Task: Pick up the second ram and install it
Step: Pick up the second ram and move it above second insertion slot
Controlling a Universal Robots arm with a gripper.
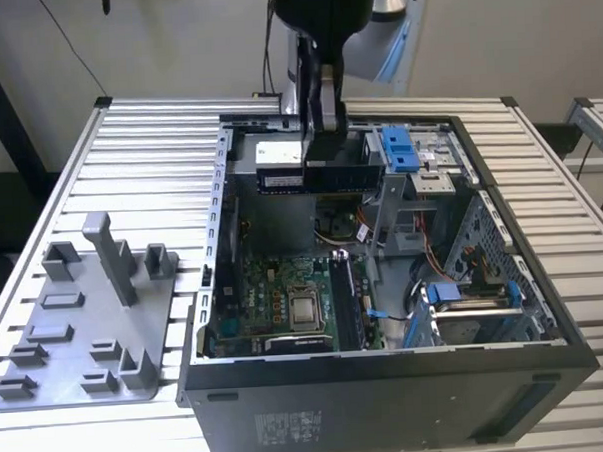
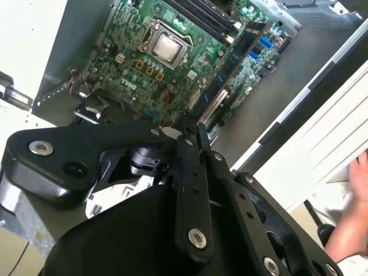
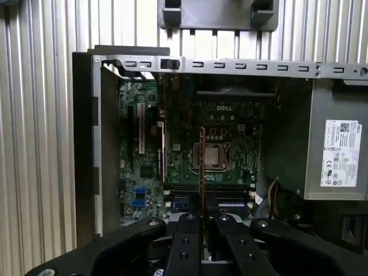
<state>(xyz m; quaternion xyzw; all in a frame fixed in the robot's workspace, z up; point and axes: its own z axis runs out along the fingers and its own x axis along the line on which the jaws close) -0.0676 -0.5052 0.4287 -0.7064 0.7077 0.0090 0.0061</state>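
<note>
black two-fingered claw hangs above the open black computer case, pressed together on the second ram, a long narrow dark-blue circuit-board strip; the strip runs out from between the fingers and is seen edge-on in the first wrist view, judged held by its flat faces so the contact edge stays free; it sits over the case's green motherboard, apart from it; black memory slots lie just beside the silver square processor within the case; case walls and bright blue plastic brackets bound the room; grey plastic tray rests on the ribbed metal table beside the case.
</note>
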